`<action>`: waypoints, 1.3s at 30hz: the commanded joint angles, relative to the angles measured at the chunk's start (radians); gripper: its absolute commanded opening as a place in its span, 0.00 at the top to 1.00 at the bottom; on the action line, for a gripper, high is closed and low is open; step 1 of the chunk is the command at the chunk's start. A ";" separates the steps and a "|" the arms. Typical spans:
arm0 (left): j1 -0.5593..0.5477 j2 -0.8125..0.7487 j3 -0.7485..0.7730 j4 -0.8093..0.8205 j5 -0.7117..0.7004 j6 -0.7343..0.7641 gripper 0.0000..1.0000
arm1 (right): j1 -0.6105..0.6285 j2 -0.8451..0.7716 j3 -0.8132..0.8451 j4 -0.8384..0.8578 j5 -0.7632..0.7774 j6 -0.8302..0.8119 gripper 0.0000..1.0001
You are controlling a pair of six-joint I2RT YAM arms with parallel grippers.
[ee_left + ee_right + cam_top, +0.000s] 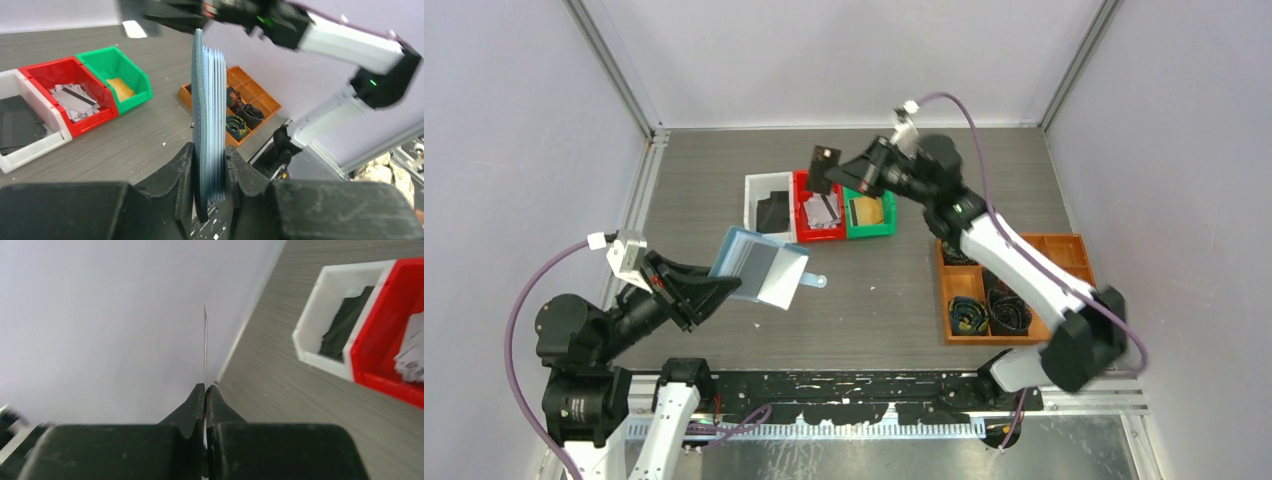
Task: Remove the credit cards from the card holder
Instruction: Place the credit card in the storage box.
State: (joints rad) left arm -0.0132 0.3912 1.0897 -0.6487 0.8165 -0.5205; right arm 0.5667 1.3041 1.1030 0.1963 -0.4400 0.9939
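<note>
While our left gripper is clamping the opened card holder off the table, snap tab pointing right, our right gripper is pinching a black credit card, long axis running across its jaws, by the red bin.

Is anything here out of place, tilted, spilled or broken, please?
Nothing stands out. The left gripper holds the wallet open, the right gripper pinches a black card, and the other cards lie inside the white bin, red bin and green bin.
</note>
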 commanded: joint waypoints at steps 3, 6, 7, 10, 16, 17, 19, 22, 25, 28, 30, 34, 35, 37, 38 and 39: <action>0.002 -0.064 -0.020 0.016 0.103 0.036 1.00 | 0.008 0.404 0.409 -0.416 -0.041 -0.295 0.99; 0.002 -0.066 -0.023 0.016 0.108 0.027 1.00 | 0.041 0.599 0.547 -0.438 -0.049 -0.297 0.99; 0.002 -0.065 -0.025 0.020 0.107 0.014 1.00 | 0.059 0.651 0.596 -0.458 -0.046 -0.307 0.99; 0.002 -0.066 -0.034 0.042 0.107 -0.030 1.00 | 0.111 0.800 0.763 -0.543 -0.007 -0.351 0.99; 0.002 -0.088 -0.051 0.089 0.108 -0.067 1.00 | 0.151 1.000 0.973 -0.590 0.042 -0.354 0.99; 0.002 -0.088 -0.049 0.088 0.112 -0.067 1.00 | 0.153 1.019 0.991 -0.591 0.052 -0.353 0.99; 0.002 -0.083 -0.045 0.086 0.124 -0.069 1.00 | 0.151 1.056 1.029 -0.592 0.065 -0.350 0.99; 0.002 -0.083 -0.048 0.088 0.133 -0.073 1.00 | 0.152 1.088 1.062 -0.600 0.096 -0.352 0.99; 0.002 -0.089 -0.053 0.092 0.133 -0.077 1.00 | 0.151 1.099 1.066 -0.575 0.121 -0.346 0.99; 0.002 -0.089 -0.054 0.094 0.134 -0.078 1.00 | 0.145 1.109 1.071 -0.550 0.131 -0.330 0.99; 0.002 -0.089 -0.057 0.095 0.134 -0.078 1.00 | 0.142 1.124 1.093 -0.554 0.132 -0.327 0.99; 0.002 -0.087 -0.062 0.096 0.133 -0.077 1.00 | 0.143 1.148 1.133 -0.570 0.124 -0.330 0.83; 0.002 -0.086 -0.061 0.097 0.130 -0.076 1.00 | 0.145 1.140 1.129 -0.567 0.126 -0.334 0.76; 0.002 -0.083 -0.050 0.089 0.119 -0.070 1.00 | 0.145 1.105 1.098 -0.554 0.138 -0.341 0.60; 0.002 -0.080 -0.042 0.081 0.116 -0.063 1.00 | 0.145 1.077 1.076 -0.541 0.145 -0.343 0.55; 0.002 -0.076 -0.036 0.077 0.118 -0.061 1.00 | 0.144 1.045 1.050 -0.525 0.152 -0.345 0.51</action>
State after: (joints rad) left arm -0.0132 0.3119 1.0241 -0.6342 0.9352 -0.5869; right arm 0.7052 2.4577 2.1818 -0.3809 -0.3256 0.6640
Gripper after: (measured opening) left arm 0.244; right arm 0.420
